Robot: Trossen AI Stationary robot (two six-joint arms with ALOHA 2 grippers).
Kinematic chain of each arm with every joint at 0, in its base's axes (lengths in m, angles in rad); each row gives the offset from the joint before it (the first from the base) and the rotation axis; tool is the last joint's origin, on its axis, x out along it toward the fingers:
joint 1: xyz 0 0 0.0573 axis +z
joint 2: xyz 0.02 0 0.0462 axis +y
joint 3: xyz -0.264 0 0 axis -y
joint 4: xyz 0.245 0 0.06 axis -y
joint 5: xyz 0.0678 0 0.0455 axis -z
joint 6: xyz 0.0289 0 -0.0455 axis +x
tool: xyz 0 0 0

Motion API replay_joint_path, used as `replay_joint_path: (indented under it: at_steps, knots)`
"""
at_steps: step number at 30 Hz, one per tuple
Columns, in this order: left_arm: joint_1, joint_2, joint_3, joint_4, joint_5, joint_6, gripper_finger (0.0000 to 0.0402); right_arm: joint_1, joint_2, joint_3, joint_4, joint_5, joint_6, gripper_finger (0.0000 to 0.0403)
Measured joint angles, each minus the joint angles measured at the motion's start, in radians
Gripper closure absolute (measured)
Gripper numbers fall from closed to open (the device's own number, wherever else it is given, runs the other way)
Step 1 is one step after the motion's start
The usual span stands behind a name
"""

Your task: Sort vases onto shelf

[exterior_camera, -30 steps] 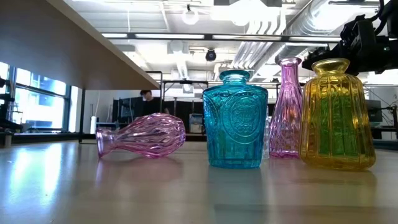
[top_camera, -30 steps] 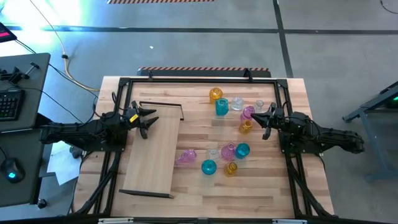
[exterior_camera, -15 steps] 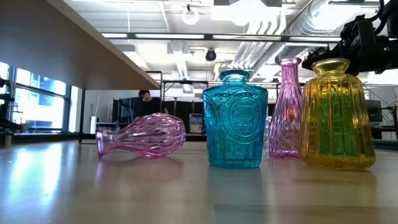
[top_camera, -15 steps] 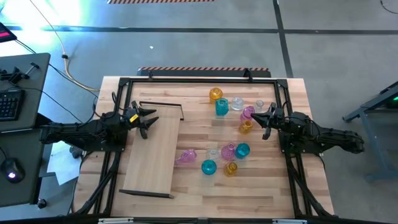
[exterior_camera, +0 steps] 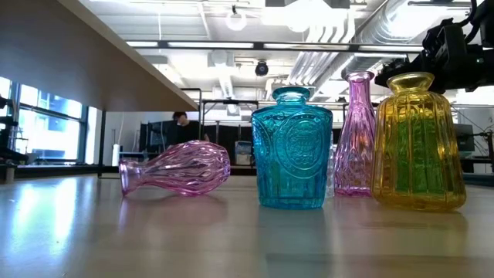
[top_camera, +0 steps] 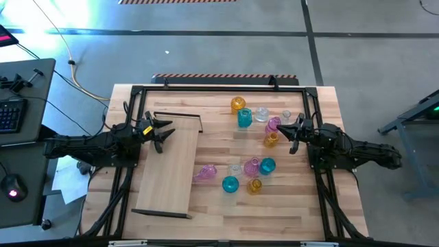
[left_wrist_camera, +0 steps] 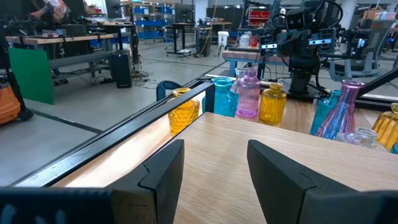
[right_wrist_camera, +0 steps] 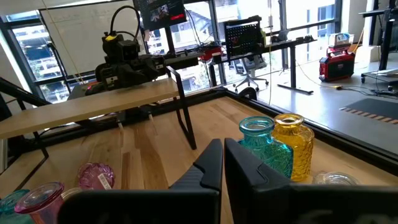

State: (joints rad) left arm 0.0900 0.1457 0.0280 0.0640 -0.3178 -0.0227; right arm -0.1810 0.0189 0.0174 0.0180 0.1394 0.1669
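Observation:
The shelf [top_camera: 168,165], a light-wood board on thin dark metal legs [right_wrist_camera: 185,118], stands on the table's left half. Several small glass vases stand in two groups on the right half: a far group around a teal one [top_camera: 244,118] and a near group around another teal one [top_camera: 230,184]. One pink vase [exterior_camera: 177,168] lies on its side. My left gripper [top_camera: 167,133] hovers open at the shelf's left edge, its fingers [left_wrist_camera: 161,180] level over the board. My right gripper [top_camera: 283,130] is shut and empty, level, just right of a pink vase [top_camera: 273,125] and an amber one [top_camera: 271,139].
A dark metal frame [top_camera: 219,88] runs round the tabletop's far and side edges. It also runs along the table's near edge [top_camera: 226,219]. In the low view the shelf's underside [exterior_camera: 77,54] shows at upper left, and a person stands in the room beyond.

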Motion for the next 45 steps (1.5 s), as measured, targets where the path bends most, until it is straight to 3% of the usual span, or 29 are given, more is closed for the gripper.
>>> replay_joint_path:
  at_steps: [30, 32, 39, 45]
  knots:
    - [0.0, 0.0, 0.0, 0.0, 0.0, 0.0, 0.0232, 0.0, 0.0, 0.0, 0.007, 0.001, 0.026, 0.0403]
    - [0.0, 0.0, 0.0, 0.0, 0.0, 0.0, 0.0232, 0.0, 0.0, 0.0, 0.055, 0.024, 0.06, 0.0403]
    - [0.0, 0.0, 0.0, 0.0, 0.0, 0.0, 0.0232, 0.0, -0.001, 0.0, 0.337, 0.092, 0.465, 0.0403]
    - [0.0, 0.0, 0.0, 0.0, 0.0, 0.0, 0.0232, 0.0, 0.0, 0.0, 0.36, 0.1, 0.515, 0.0403]
